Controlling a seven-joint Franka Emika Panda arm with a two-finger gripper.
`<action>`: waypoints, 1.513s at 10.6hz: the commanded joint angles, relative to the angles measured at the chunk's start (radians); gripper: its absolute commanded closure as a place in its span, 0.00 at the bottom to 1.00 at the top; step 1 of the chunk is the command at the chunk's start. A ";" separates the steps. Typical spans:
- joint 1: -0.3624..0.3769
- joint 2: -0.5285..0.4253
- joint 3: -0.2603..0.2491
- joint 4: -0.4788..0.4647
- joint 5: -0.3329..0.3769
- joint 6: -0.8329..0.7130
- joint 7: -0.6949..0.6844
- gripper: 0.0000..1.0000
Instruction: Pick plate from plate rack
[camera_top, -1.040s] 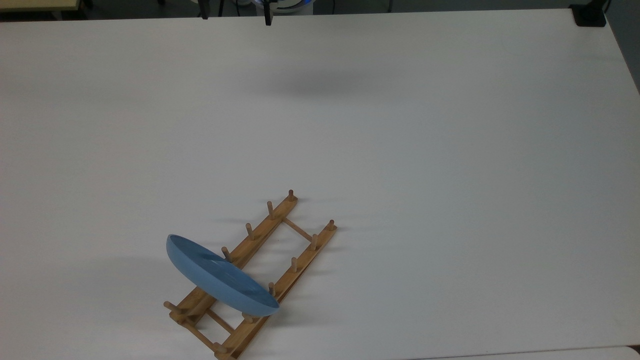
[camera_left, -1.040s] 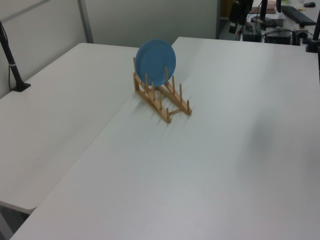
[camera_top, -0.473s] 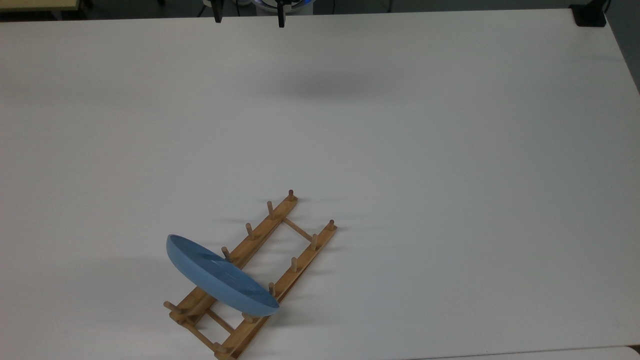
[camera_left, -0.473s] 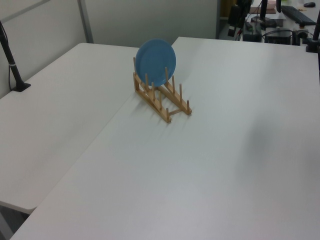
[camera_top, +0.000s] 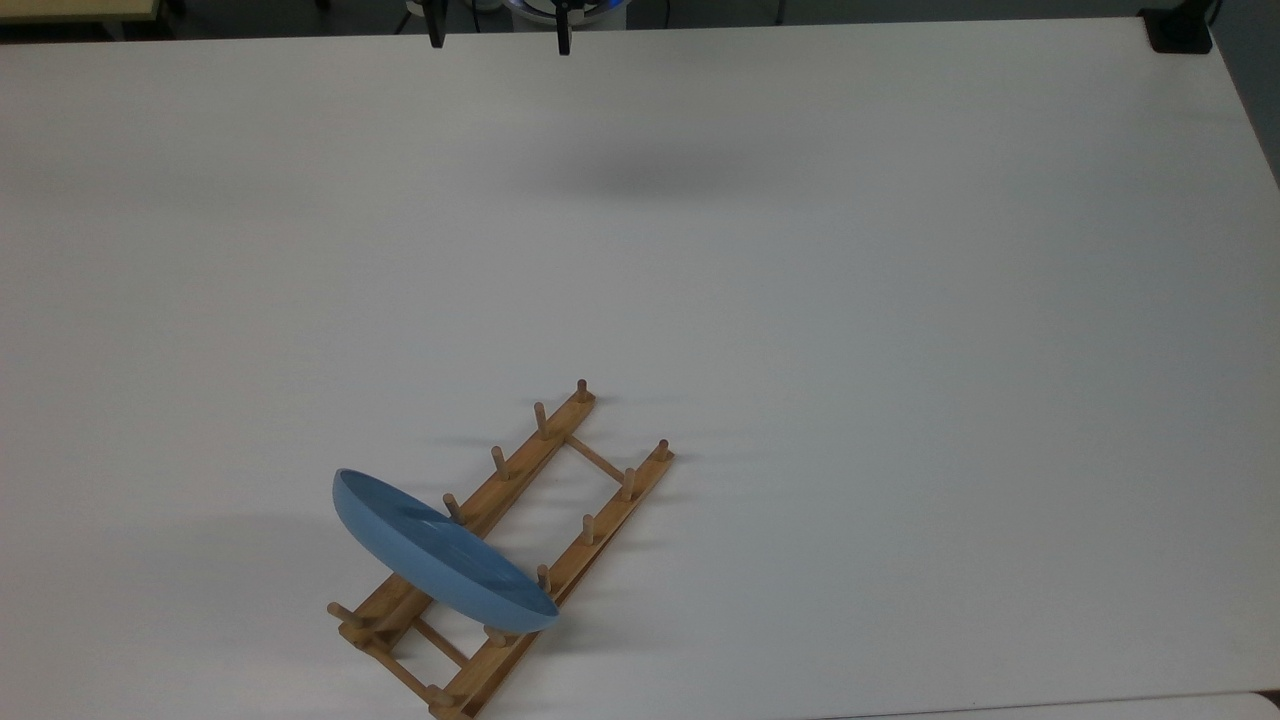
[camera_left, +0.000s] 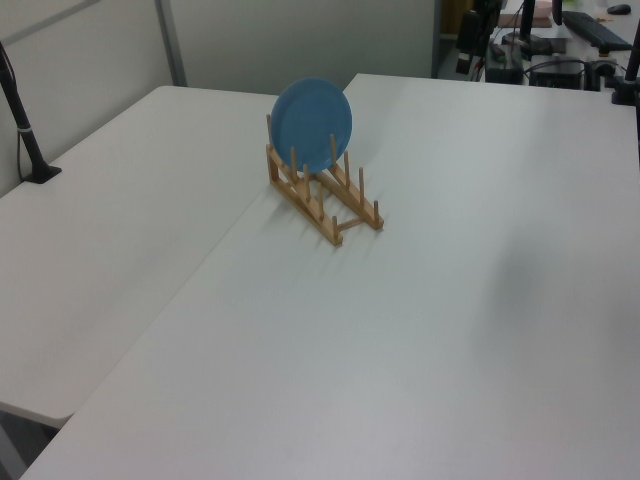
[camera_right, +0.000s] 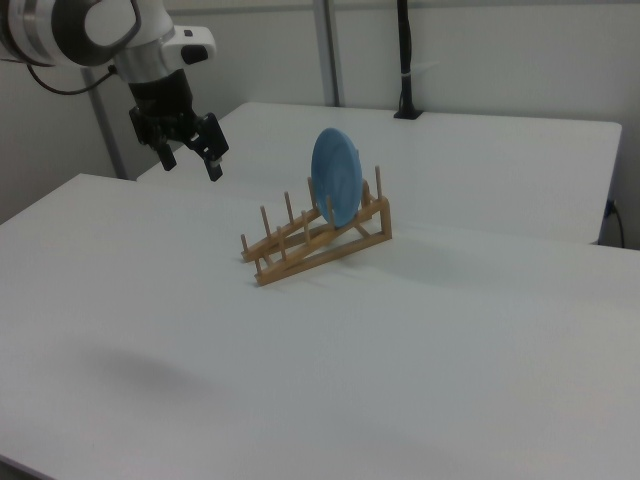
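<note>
The light-blue plate (camera_top: 440, 555) stands on edge in the wooden plate rack (camera_top: 610, 522), leaning between pegs at the rack's end nearest the top view's bottom left. In the left view the plate (camera_left: 312, 125) faces the camera above the rack (camera_left: 325, 205). My gripper (camera_top: 499, 40) hangs open at the top view's upper edge, far from the rack, with nothing between its fingers. In the right view the gripper (camera_right: 190, 163) is in the air to the left of the plate (camera_right: 336, 178) and the rack (camera_right: 310, 240), tilted downward.
The rack sits on a wide white table (camera_top: 800, 300) beside a second white table (camera_left: 100, 260). A black clamp base (camera_top: 1180, 30) is at the top view's upper right corner. A black pole (camera_right: 405, 60) rises behind the far table.
The gripper shifted a little toward the top view's right early on, then held still. Plate and rack have not moved.
</note>
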 joint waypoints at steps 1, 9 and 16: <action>-0.023 -0.004 -0.017 0.005 -0.008 -0.027 -0.223 0.00; -0.095 0.248 -0.046 0.021 0.070 0.723 -0.290 0.00; -0.086 0.536 -0.051 0.025 0.056 1.313 -0.127 0.08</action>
